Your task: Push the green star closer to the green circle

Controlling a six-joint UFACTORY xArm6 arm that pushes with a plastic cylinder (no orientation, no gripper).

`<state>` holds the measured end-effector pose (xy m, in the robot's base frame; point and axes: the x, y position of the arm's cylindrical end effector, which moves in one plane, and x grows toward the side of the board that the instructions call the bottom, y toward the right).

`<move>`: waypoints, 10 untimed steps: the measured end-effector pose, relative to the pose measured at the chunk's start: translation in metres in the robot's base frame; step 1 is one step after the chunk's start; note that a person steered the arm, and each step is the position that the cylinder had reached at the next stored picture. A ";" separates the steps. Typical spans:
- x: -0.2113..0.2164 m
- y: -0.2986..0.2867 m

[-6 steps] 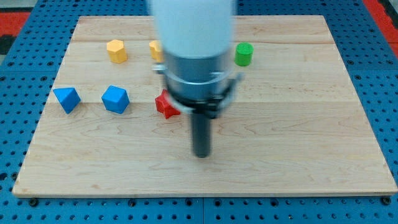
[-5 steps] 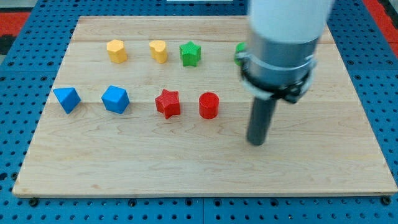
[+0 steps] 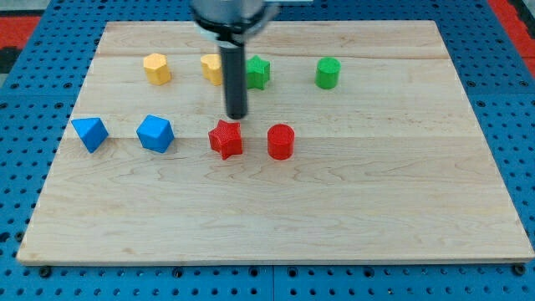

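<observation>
While my tip (image 3: 238, 115) rests on the board (image 3: 401, 209) toward its top edge, the green star (image 3: 257, 72) lies just up and to the view's right of it, partly hidden behind the rod. The tip is a bare rod end, grasping nothing. The green circle (image 3: 328, 73) sits further right along that top row, apart from the star. The red star (image 3: 226, 138) lies just below the tip.
</observation>
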<state>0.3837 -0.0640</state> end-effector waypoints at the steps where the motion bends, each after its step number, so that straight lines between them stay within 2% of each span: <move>1: -0.040 -0.014; 6: -0.070 -0.010; 8: -0.058 0.082; 9: -0.080 0.064; 10: -0.137 0.061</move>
